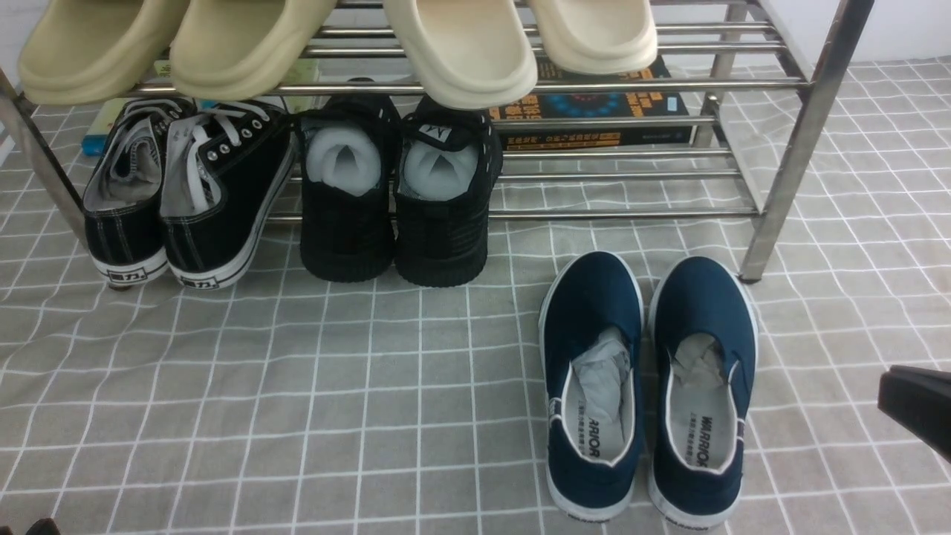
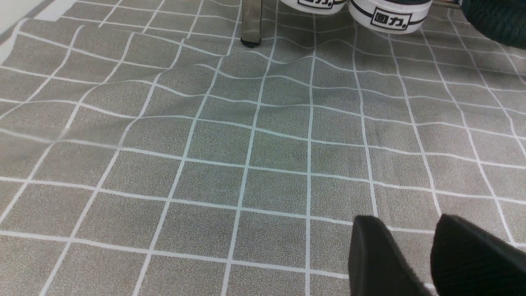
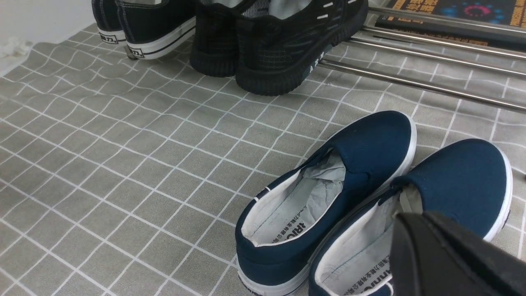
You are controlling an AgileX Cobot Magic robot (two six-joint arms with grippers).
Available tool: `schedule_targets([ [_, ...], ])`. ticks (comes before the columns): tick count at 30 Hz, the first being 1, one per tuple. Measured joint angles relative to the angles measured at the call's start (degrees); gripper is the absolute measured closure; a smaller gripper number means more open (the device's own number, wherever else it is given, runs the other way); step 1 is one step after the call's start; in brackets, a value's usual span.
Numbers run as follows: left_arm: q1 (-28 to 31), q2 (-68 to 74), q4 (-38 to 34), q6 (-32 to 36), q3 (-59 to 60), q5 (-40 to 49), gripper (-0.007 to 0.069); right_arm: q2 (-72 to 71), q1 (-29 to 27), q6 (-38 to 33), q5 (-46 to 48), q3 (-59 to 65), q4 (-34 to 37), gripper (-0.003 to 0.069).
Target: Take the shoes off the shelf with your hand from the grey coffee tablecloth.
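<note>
Navy-blue canvas slip-on shoes (image 1: pixel 646 386) lie side by side on the grey grid-checked tablecloth (image 1: pixel 260 401), just in front of the shiny steel-tube shelf (image 1: pixel 787 148), apparently already taken down. The black right gripper (image 1: pixel 917 405) hovers beside them, jaws closed, empty. The left gripper (image 2: pixel 431 255) shows parted jaws.

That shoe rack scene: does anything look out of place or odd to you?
Two things. A thick book lies under the rack's lower tier among the footwear. And the navy slip-ons sit on the checked cloth in front of the rack, while every other pair rests on it.
</note>
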Motion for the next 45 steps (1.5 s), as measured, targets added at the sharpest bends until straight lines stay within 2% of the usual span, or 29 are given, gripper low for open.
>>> schedule_targets([
  [5, 0.0, 0.0, 0.0, 0.0, 0.0, 0.0, 0.0385, 0.0, 0.0, -0.2, 0.0, 0.08, 0.8, 0.0664],
  [9, 0.0, 0.0, 0.0, 0.0, 0.0, 0.0, 0.0385, -2.33, -2.33, -5.08, -0.96, 2.43, 2.45, 0.0661],
  [11, 0.0, 0.0, 0.0, 0.0, 0.0, 0.0, 0.0385, -4.88, -6.43, -7.68, -1.76, 5.68, 3.56, 0.0659],
  [12, 0.0, 0.0, 0.0, 0.0, 0.0, 0.0, 0.0385, -4.88, -6.43, -7.68, -1.76, 6.03, 3.68, 0.0659],
  [13, 0.0, 0.0, 0.0, 0.0, 0.0, 0.0, 0.0385, -7.33, -10.06, -8.79, -1.76, 9.07, 3.73, 0.0658],
  [20, 0.0, 0.0, 0.0, 0.0, 0.0, 0.0, 0.0385, -20.22, -24.18, -10.24, -1.58, 21.56, 3.92, 0.0655],
  [27, 0.0, 0.0, 0.0, 0.0, 0.0, 0.0, 0.0385, -29.76, -31.89, -10.36, -0.16, 26.88, 3.65, 0.0648],
  [35, 0.0, 0.0, 0.0, 0.0, 0.0, 0.0, 0.0385, -30.31, -33.21, -13.15, 2.85, 26.48, 3.65, 0.064],
  [45, 0.0, 0.0, 0.0, 0.0, 0.0, 0.0, 0.0385, -30.37, -33.21, -13.27, 3.4, 26.33, 3.25, 0.0627],
])
